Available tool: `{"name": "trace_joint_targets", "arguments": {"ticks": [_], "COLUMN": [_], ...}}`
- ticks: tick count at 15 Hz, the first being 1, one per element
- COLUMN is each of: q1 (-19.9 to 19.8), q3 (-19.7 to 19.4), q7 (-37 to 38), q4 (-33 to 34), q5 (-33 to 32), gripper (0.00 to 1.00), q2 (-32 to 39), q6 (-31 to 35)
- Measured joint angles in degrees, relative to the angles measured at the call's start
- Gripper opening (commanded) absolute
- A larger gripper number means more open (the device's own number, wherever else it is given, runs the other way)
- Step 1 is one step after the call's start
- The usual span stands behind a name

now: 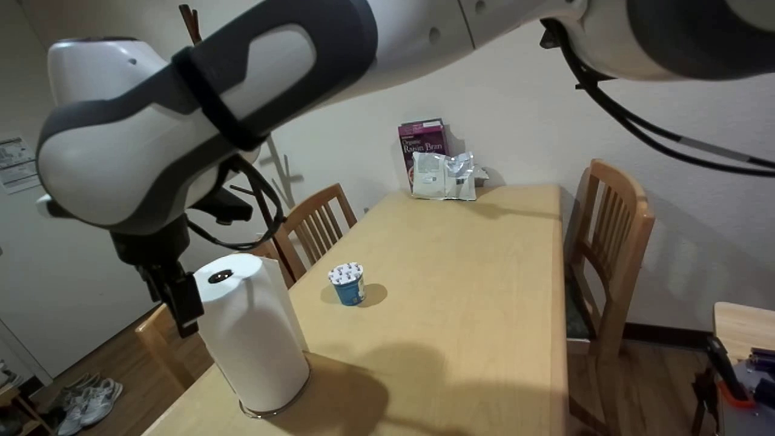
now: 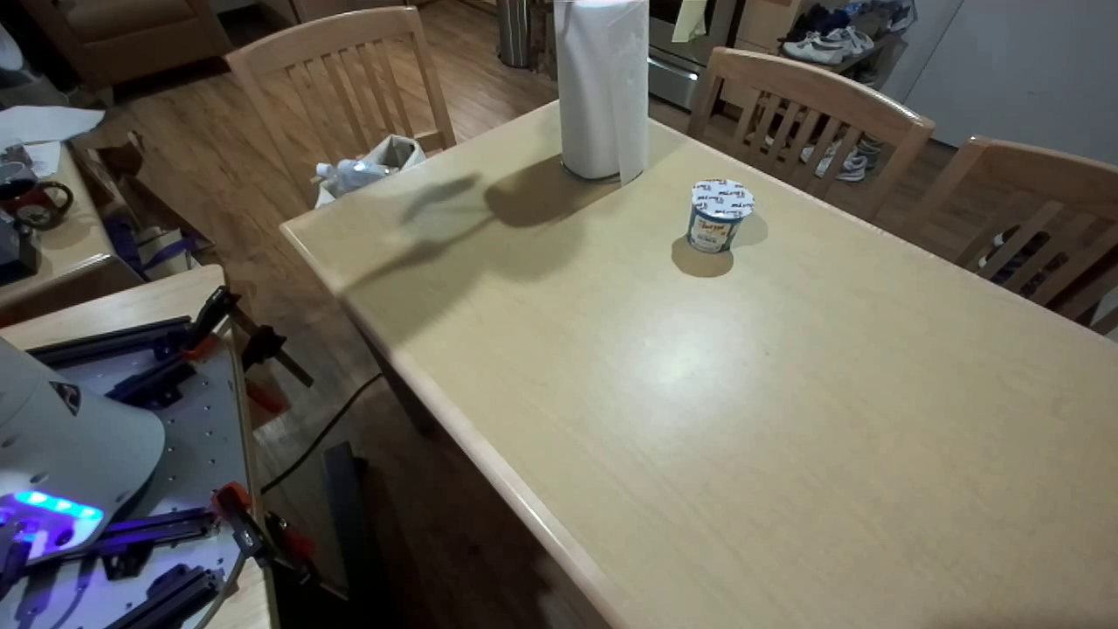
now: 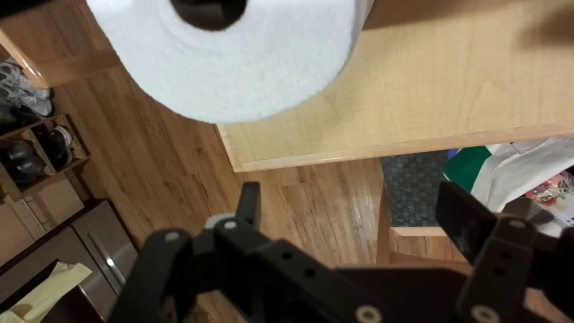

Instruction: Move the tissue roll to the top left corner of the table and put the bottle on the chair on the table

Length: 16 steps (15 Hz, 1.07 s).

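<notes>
Your gripper (image 3: 347, 202) was wide, nothing held, just outside the tabletop (image 2: 559, 367) corner where the tissue roll (image 1: 260, 339) stood upright. Roll looked fat for that spread, so coming in off-centre could have shoved it over an edge. Bottle (image 2: 354, 175) showed past the short edge, seemingly on the chair (image 2: 327, 31); you risked clipping that edge reaching down. Most room you had: the long edge opposite the cup (image 1: 348, 290).
</notes>
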Motion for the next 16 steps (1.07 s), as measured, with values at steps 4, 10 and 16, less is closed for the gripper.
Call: {"name": "trace_joint_targets", "arguments": {"ticks": [4,10,16], "q1": [0.4,13.3,23.3], "q3": [-0.6,-7.7,-9.8], "q7": [0.8,14.0,23.5], "q4": [-0.2,2.1,-0.3], "q5": [-0.2,-17.4,-21.8], "gripper": [1.00,1.00,1.00], "q2": [0.0,0.0,-0.2], "q6": [1.6,1.8,-4.2]}}
